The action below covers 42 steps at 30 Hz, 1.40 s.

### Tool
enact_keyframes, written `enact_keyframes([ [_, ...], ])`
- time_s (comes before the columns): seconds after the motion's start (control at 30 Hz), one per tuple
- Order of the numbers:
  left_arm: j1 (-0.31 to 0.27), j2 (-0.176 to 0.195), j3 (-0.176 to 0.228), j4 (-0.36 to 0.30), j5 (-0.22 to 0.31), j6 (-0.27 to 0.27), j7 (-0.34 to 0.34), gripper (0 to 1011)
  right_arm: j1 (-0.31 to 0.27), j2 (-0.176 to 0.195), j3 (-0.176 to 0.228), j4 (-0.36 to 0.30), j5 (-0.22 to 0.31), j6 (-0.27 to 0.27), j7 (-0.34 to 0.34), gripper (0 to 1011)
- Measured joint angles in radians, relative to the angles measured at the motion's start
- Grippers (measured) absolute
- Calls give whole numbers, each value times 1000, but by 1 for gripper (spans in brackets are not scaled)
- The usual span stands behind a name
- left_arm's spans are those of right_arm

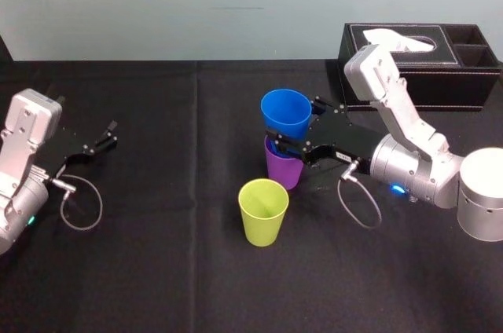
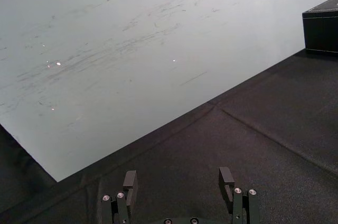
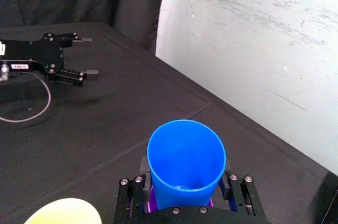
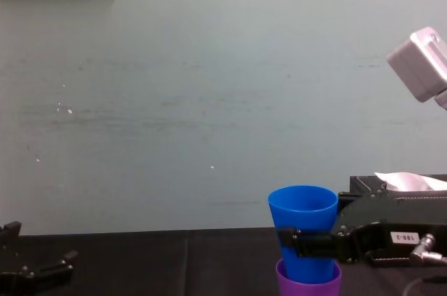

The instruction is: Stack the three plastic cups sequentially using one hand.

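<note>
My right gripper (image 1: 299,126) is shut on the blue cup (image 1: 286,113), one finger on each side of it. The blue cup's base sits in the mouth of the purple cup (image 1: 283,170), which stands upright on the black table at the middle. From the right wrist the blue cup (image 3: 186,163) opens upward between the fingers (image 3: 231,182), with a sliver of purple below. In the chest view, blue (image 4: 303,230) rises out of purple (image 4: 307,286). The yellow-green cup (image 1: 263,211) stands alone just in front of them. My left gripper (image 1: 108,135) rests open at the far left.
A black leather tissue box (image 1: 424,54) stands at the back right, behind the right arm. Cables loop on the cloth beside each wrist. A pale wall runs along the table's far edge. The left gripper (image 3: 90,57) lies well away from the cups.
</note>
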Motion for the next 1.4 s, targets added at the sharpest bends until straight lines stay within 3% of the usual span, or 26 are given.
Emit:
enact_keyframes([
  [0.5, 0, 0, 0, 0, 0, 0, 0, 1011, 3, -2, -2, 10, 1, -4, 5, 733],
  [0.67, 0, 0, 0, 0, 0, 0, 0, 1011, 2, -2, -1, 9, 2, -4, 5, 835],
  [0.77, 0, 0, 0, 0, 0, 0, 0, 1011, 2, -2, -1, 9, 2, -4, 5, 953],
  [0.9, 0, 0, 0, 0, 0, 0, 0, 1011, 2, -1, -1, 8, 2, -3, 4, 1003],
  [1.4, 0, 0, 0, 0, 0, 0, 0, 1011, -4, 4, 2, -3, 1, -6, 1, 1003],
])
